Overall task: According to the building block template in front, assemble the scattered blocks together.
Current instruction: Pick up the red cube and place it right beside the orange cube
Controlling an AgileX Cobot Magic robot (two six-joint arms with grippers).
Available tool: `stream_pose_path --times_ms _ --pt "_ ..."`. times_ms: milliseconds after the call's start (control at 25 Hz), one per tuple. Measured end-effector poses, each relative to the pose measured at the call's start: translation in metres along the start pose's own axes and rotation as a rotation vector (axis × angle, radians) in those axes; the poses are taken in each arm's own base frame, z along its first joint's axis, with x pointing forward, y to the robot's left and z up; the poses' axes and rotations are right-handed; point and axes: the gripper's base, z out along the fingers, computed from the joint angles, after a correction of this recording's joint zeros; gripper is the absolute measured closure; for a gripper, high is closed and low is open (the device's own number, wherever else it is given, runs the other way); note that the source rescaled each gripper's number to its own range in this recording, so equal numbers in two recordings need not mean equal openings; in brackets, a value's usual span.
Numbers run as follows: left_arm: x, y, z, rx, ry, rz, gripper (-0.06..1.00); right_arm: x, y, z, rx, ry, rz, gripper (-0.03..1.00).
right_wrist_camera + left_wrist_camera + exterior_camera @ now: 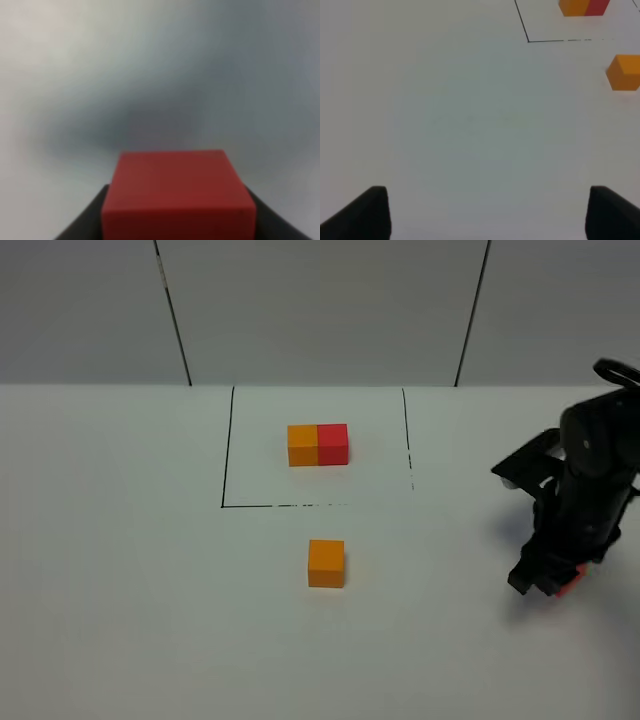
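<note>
The template (318, 444), a small orange-and-red bar, lies inside a black-lined rectangle at the back centre; its edge also shows in the left wrist view (584, 7). The loose orange cube (326, 563) sits in front of the rectangle and shows in the left wrist view too (624, 72). My right gripper (548, 580) is at the far right, low over the table, shut on the red cube (568, 586), which shows at the bottom middle of the right wrist view (177, 195). My left gripper (490, 215) is open and empty, well to the left of the orange cube; it is out of the exterior view.
The black outline (222, 460) marks the template's area on the white table (130, 570). A grey panelled wall stands behind. The right arm's dark body (590, 470) rises above its gripper near the table's right edge.
</note>
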Motion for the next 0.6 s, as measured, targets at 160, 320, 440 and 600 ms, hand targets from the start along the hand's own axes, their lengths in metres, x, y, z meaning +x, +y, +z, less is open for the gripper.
stream_pose_path --times_ms 160,320,440,600 --pt "0.0 0.0 0.0 -0.001 0.0 0.0 0.28 -0.03 0.019 -0.028 0.033 -0.05 -0.374 0.97" --pt "0.0 0.0 0.0 -0.002 0.0 0.001 0.28 -0.057 0.048 -0.047 0.047 -0.116 -0.627 0.97" --pt "0.0 0.0 0.0 -0.003 0.0 0.001 0.28 -0.074 0.064 -0.051 0.025 -0.115 -0.709 0.97" --pt "0.0 0.0 0.0 -0.003 0.0 0.001 0.28 -0.095 0.076 -0.043 -0.007 -0.074 -0.773 0.97"
